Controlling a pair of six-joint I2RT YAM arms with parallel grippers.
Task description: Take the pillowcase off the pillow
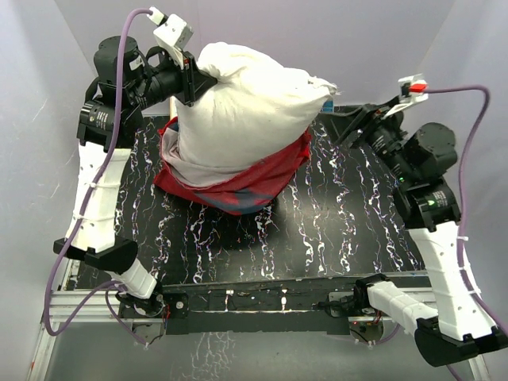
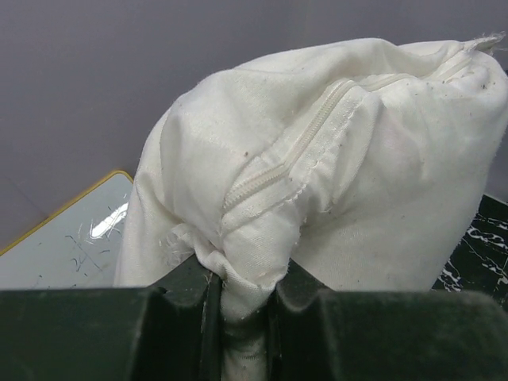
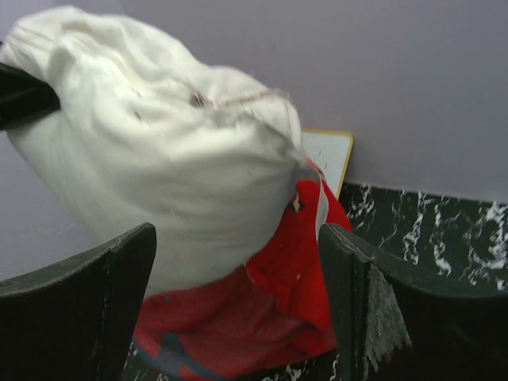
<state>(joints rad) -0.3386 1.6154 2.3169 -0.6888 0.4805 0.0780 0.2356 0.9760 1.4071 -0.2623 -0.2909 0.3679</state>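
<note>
The off-white pillow point(image 1: 246, 111) is lifted by one corner and hangs tilted over the table. My left gripper point(image 1: 193, 79) is shut on that upper left corner; the left wrist view shows the pinched fabric point(image 2: 242, 298) between the fingers, with the pillow's zipper seam above. The red pillowcase point(image 1: 238, 186) is bunched round the pillow's lower end, its duller inside with bluish patches showing. My right gripper point(image 1: 343, 121) is open and empty, just right of the pillow's far corner. In the right wrist view the pillow point(image 3: 151, 159) and pillowcase point(image 3: 262, 309) show beyond its spread fingers point(image 3: 349, 294).
The black marbled tabletop point(image 1: 341, 222) lies under everything. A flat wood-framed white board point(image 2: 71, 238) stands behind the pillow at the back wall; it also shows in the right wrist view point(image 3: 329, 155). Grey walls close in on three sides.
</note>
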